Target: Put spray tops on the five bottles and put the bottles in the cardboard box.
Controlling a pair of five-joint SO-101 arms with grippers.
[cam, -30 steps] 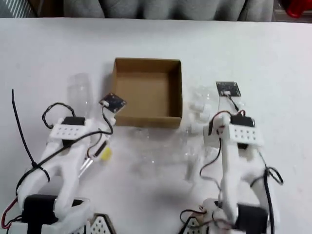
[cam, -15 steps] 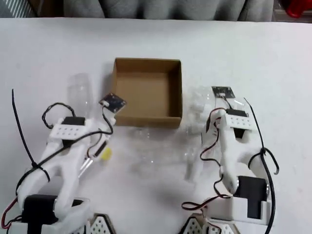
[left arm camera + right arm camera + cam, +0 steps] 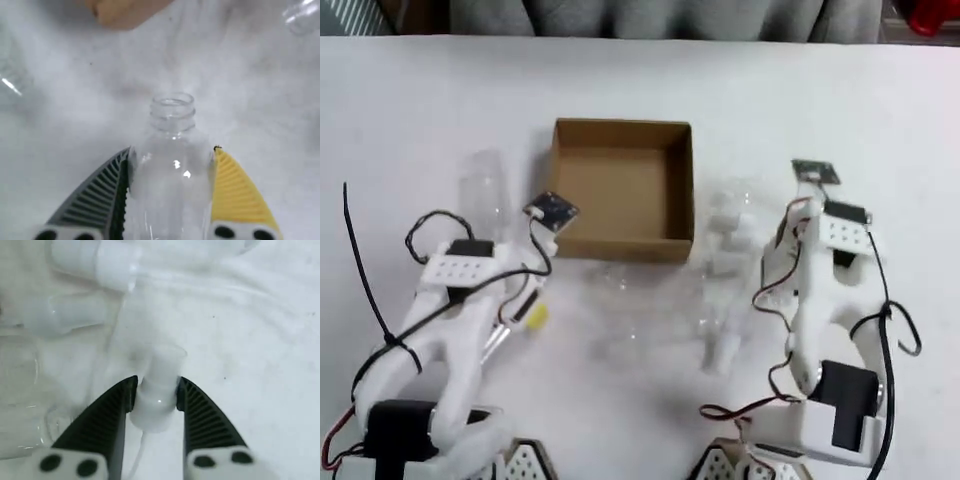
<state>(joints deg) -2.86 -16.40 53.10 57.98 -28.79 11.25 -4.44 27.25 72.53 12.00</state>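
My left gripper [image 3: 172, 152] is shut on a clear, uncapped bottle [image 3: 172, 170], whose open neck points away from the wrist. In the high view this gripper [image 3: 525, 308] sits front-left of the open cardboard box [image 3: 620, 240]. My right gripper [image 3: 156, 384] is shut on a white spray top [image 3: 157, 400], just above the white table. The right arm [image 3: 825, 260] stands to the right of the box. More spray tops [image 3: 95, 260] lie beyond the right gripper, also seen as white spray tops [image 3: 725, 240] beside the box. Several clear bottles [image 3: 630, 300] lie in front of the box.
One clear bottle [image 3: 485, 185] lies to the left of the box. Another spray top [image 3: 720, 348] lies near the table's front, between the arms. A clear bottle [image 3: 20, 390] lies close beside the right gripper. The box is empty inside.
The right arm has swung to the right and a little farther back, away from the pile of spray tops. The left arm and its bottle have kept still.
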